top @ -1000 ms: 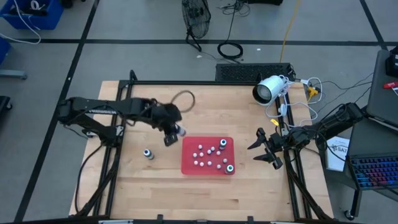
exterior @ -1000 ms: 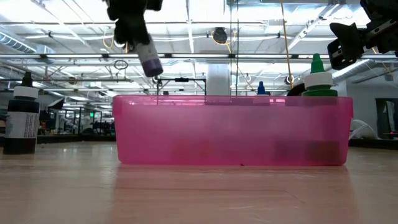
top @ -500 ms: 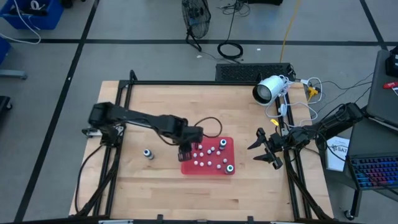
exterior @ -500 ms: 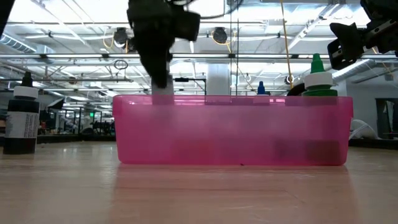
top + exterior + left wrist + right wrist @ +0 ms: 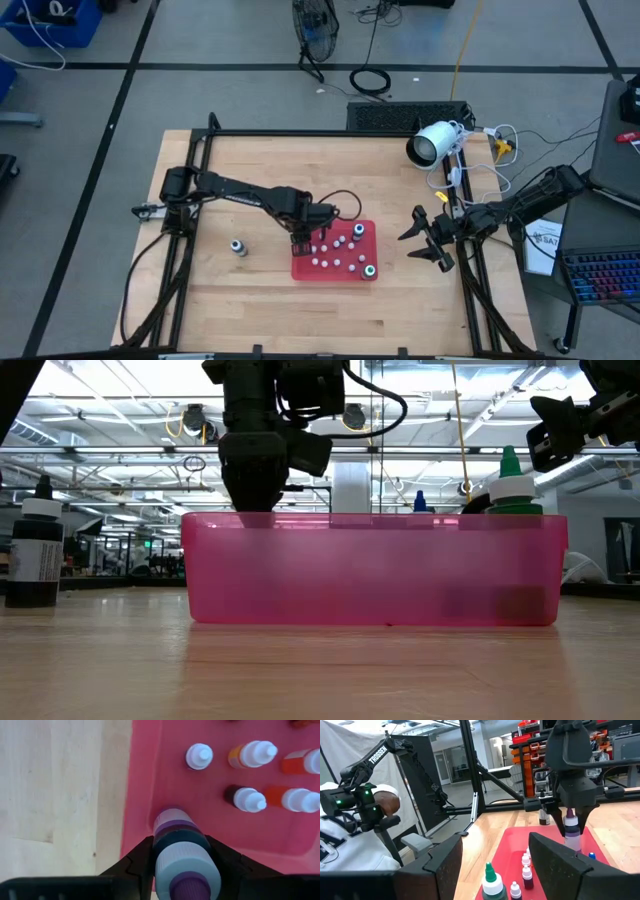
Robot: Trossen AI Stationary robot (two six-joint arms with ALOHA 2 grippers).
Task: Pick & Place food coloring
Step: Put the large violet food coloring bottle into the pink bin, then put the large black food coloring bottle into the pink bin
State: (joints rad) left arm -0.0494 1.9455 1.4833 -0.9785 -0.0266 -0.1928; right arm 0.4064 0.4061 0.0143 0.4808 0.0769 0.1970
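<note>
My left gripper (image 5: 300, 238) (image 5: 182, 851) stands over the left end of the red tray (image 5: 300, 272) (image 5: 375, 575), shut on a purple food coloring bottle (image 5: 172, 827) (image 5: 571, 834). Several small coloured bottles with white caps (image 5: 252, 800) stand in the tray, along with a green-capped one (image 5: 370, 270) (image 5: 512, 485). One dark bottle (image 5: 238, 247) (image 5: 35, 555) stands on the table left of the tray. My right gripper (image 5: 428, 240) (image 5: 495, 840) waits open, raised, to the right of the tray. My left gripper pinches the purple bottle by its upper body just under the cap (image 5: 184, 855), one finger on each side, coming from above and pointing down. The bottle hangs upright below the fingers with its base (image 5: 170, 816) low in the tray's left end; whether it touches the floor I cannot tell.
A white camera (image 5: 432, 145) with cables lies at the table's far right corner. A dark frame runs around the table top. A person in white (image 5: 340, 850) shows beyond the table in the right wrist view. Bare wood lies left of and in front of the tray.
My left gripper has carried the purple bottle from above the table, left of and beyond the tray, toward the right and near side to the tray's left end, and has come down. The bottle is now sunk behind the tray wall in the low view.
</note>
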